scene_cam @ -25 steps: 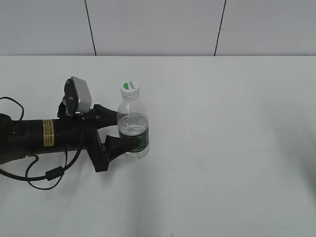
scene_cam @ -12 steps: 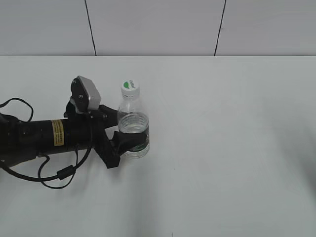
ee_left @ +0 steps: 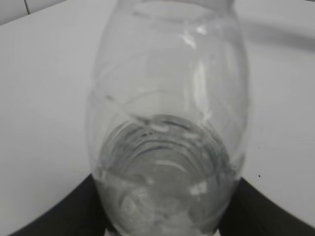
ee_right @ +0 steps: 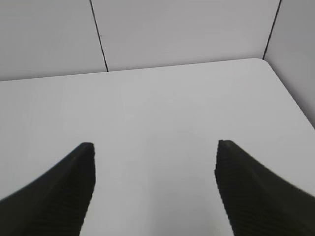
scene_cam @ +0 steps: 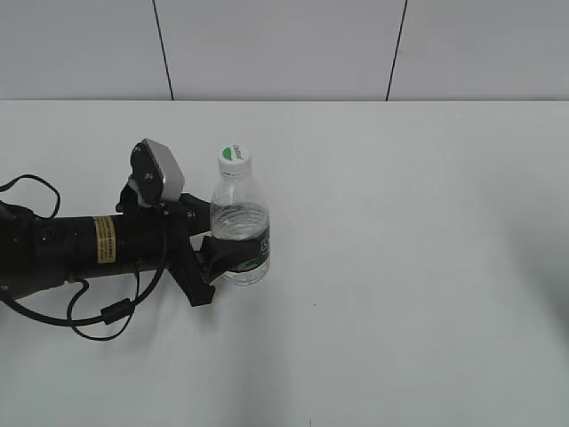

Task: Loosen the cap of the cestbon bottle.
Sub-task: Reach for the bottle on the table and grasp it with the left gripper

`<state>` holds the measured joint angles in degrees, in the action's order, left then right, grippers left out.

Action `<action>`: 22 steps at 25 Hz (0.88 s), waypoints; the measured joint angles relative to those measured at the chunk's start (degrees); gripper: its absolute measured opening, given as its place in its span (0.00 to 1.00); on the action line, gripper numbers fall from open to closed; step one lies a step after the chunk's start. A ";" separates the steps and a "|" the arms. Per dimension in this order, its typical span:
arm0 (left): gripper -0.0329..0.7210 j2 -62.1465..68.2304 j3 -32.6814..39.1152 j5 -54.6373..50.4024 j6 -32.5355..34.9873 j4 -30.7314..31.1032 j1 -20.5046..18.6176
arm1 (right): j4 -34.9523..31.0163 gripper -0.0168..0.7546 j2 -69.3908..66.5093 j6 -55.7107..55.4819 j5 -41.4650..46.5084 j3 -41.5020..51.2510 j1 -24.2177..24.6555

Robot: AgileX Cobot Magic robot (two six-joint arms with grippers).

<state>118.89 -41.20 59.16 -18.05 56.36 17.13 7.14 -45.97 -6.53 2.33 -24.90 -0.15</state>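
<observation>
Cap (scene_cam: pixel 233 157), white with a green mark, sits fully seated on the cestbon bottle (scene_cam: pixel 240 222); we judge loosening not yet begun. We find the bottle upright on the white table (scene_cam: pixel 400 222), clear, partly filled, its green label low. We note the left gripper (scene_cam: pixel 216 240) clamped around its lower body. We record the right gripper (ee_right: pixel 153 172) spread wide, grasping nothing, over bare table.

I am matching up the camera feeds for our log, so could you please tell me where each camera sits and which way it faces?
Exterior: raised, facing the wall, looking down at the table; left arm and left gripper around the cestbon bottle, cap on.
Left wrist: behind the fingers, facing the bottle close up.
Right wrist: above bare table; right gripper spread.
Exterior and left wrist share the bottle.
</observation>
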 joint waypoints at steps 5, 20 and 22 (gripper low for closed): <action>0.54 0.00 0.00 0.00 0.00 0.06 0.00 | -0.44 0.78 -4.57 0.00 14.67 -9.23 0.00; 0.54 0.00 0.00 0.05 0.00 0.29 0.00 | -12.77 0.59 -31.62 6.91 63.37 -40.57 0.00; 0.54 0.00 -0.07 0.05 0.00 0.94 0.00 | -14.82 0.55 -35.13 7.07 65.95 -44.32 0.00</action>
<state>118.89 -41.27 59.21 -18.05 57.30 17.13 -7.68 -81.10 0.54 68.28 -69.22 -0.15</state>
